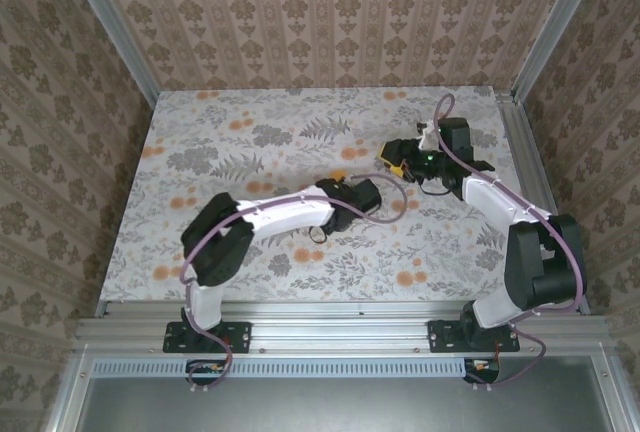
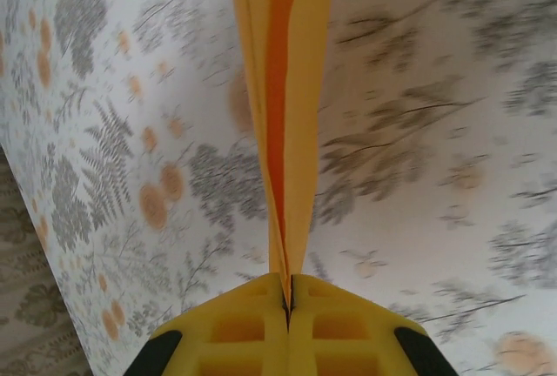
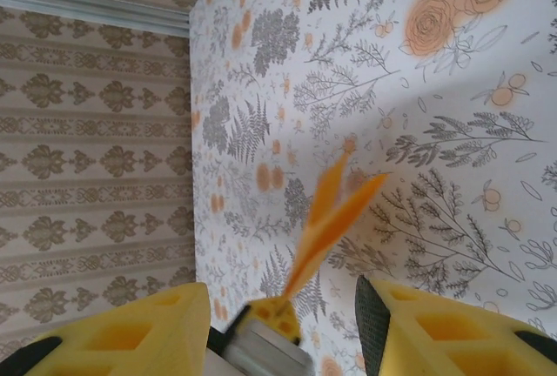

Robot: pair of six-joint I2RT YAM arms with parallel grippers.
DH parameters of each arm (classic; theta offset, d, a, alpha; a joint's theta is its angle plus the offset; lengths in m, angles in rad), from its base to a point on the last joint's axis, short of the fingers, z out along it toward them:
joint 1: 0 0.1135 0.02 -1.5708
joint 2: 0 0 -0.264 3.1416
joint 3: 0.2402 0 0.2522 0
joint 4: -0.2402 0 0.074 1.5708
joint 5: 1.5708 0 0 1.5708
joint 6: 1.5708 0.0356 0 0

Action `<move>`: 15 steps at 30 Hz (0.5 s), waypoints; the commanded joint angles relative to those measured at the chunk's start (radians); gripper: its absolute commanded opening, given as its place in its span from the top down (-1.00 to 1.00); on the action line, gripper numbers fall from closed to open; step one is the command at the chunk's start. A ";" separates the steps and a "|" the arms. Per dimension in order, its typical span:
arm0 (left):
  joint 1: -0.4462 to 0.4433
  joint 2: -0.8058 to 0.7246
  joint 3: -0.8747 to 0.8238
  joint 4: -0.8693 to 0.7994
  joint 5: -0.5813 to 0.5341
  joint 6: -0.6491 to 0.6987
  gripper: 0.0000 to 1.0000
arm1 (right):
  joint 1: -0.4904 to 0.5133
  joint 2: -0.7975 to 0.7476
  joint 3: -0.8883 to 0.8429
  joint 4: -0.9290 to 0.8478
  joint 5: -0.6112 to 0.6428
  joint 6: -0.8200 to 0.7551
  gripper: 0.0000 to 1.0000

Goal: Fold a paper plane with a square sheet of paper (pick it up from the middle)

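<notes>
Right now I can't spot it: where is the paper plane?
Left wrist view, centre: the paper plane sticks out of the shut left claw, over the floral table.

The paper plane leaves the left wrist view's top edge; blurred from the right wrist.

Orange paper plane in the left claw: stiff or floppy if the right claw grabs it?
Probably fairly stiff lengthwise: the paper plane juts straight out of the shut left claw without drooping. Likely very light and easily crushed, being thin folded layers. Its layers splay apart, so it may spring open.
</notes>
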 commanded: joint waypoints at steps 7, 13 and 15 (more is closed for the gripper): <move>-0.075 0.070 0.037 0.075 0.155 0.039 0.65 | -0.012 -0.025 0.027 -0.123 0.035 -0.093 -0.02; -0.059 0.019 -0.009 0.145 0.385 0.035 0.37 | -0.010 -0.006 0.018 -0.158 0.034 -0.113 -0.02; -0.039 -0.014 -0.028 0.162 0.459 0.021 0.29 | -0.008 -0.004 0.007 -0.165 0.036 -0.118 -0.02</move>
